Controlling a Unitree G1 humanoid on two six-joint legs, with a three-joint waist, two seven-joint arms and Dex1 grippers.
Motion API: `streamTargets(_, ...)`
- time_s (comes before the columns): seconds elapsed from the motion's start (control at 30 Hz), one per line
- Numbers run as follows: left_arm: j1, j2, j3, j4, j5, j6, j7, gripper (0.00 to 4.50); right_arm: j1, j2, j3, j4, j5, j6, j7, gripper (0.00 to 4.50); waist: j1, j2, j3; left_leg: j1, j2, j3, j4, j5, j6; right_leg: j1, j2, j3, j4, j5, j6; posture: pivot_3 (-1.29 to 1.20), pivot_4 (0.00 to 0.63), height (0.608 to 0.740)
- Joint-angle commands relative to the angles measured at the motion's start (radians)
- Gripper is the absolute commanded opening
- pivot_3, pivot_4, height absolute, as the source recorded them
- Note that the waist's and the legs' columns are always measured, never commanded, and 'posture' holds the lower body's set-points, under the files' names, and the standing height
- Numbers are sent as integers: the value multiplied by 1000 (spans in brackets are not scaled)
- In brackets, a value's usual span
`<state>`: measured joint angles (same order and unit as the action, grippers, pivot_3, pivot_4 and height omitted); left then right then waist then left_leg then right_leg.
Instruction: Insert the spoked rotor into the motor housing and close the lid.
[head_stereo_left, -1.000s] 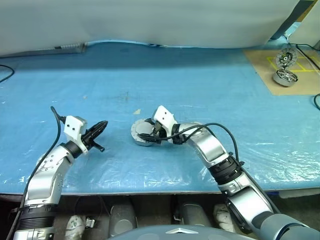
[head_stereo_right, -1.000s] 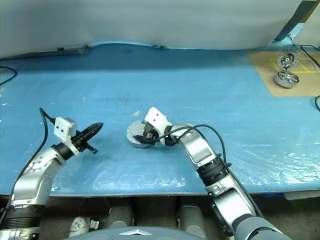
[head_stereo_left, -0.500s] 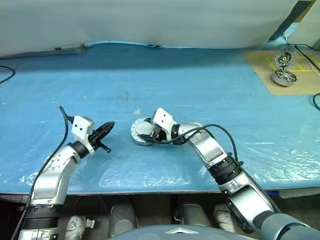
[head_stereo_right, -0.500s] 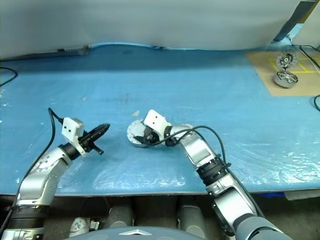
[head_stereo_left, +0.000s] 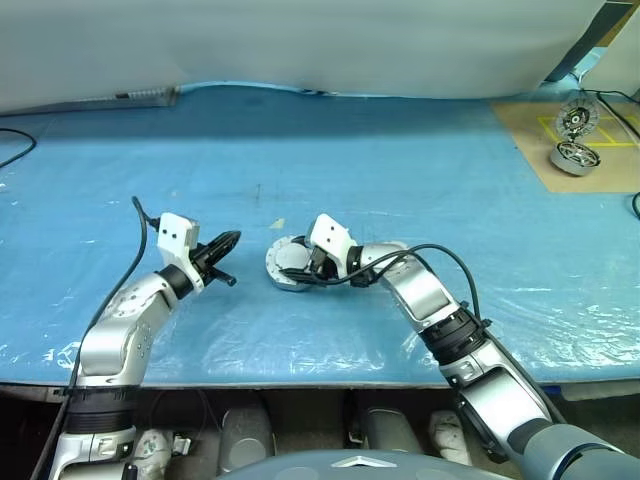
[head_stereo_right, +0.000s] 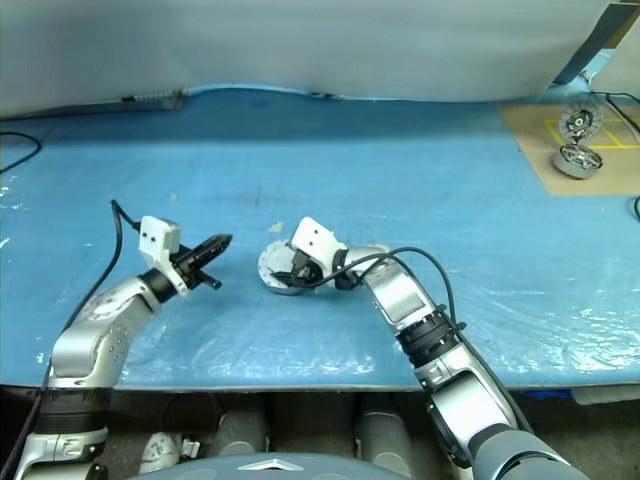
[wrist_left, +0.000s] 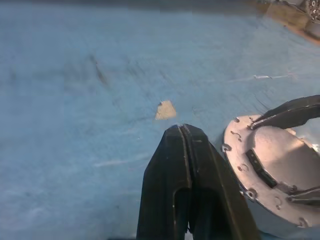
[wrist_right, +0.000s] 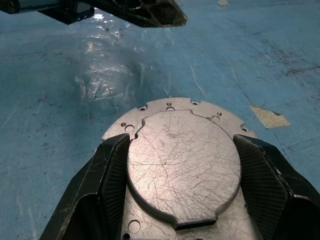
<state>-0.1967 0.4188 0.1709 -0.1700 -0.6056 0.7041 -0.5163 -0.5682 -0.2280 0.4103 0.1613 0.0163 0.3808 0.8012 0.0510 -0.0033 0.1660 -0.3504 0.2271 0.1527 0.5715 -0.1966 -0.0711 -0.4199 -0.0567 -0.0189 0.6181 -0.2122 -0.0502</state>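
Note:
A round grey metal disc (head_stereo_left: 288, 262) lies at the table's middle, its plain scratched face (wrist_right: 180, 160) up, with small holes around the rim. No copper windings or spokes show on it. I cannot tell whether it is the lid alone or the lid on the motor housing. My right gripper (head_stereo_left: 304, 270) is shut on it, one black finger (wrist_right: 107, 175) against each side. My left gripper (head_stereo_left: 226, 244) is shut and empty, its tip (wrist_left: 182, 132) a short way from the disc's left edge, apart from it.
A brown board (head_stereo_left: 530, 140) lies at the far right of the blue table. On it stand a small spoked wheel (head_stereo_left: 574, 118) and a silver ringed disc (head_stereo_left: 575, 156). A tan scrap (wrist_left: 165, 110) lies near the left fingertips. Crinkled plastic film covers the table.
My left gripper has moved right toward the disc and rolled, staying shut. The right gripper and the disc have kept still.

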Motion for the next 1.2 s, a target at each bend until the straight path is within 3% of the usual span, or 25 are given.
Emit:
streamTargets(0.03,-33,-5,59,-67,-171,192,28,0,37,-9,15,46,-19,53,-8,2949,-1,0,0,0,0,0,0,0,0,0,0,0,0,0,0,0,150,740)
streamTargets(0.2,-40,-12,58,-73,-261,322,55,0,43,-5,13,44,-22,57,-12,2949,-2,0,0,0,0,0,0,0,0,0,0,0,0,0,0,0,150,740)
streamTargets(0.8,-46,-76,-52,-2,-131,298,120,0,54,-4,12,22,-3,82,6,2949,0,4,-3,1,-2,-1,-6,0,0,5,-1,0,-7,-4,7,0,150,740)
streamTargets(0.97,-52,-70,-67,-1,-113,295,115,0,76,-10,-31,-50,48,125,25,4479,4,4,-4,4,-3,-2,-9,0,1,12,-2,-2,-12,-6,10,0,150,740)
streamTargets(1.07,-53,-58,-75,-4,-99,287,104,0,110,-46,-92,-147,103,157,45,4479,12,4,-3,3,-3,-2,-10,0,0,12,-3,-2,-13,-7,11,0,150,740)
streamTargets(1.2,-54,-46,-85,4,-85,272,82,0,138,-57,-264,-275,247,299,0,4479,18,4,-3,3,-3,-2,-11,0,0,9,-2,-2,-14,-5,7,0,150,740)
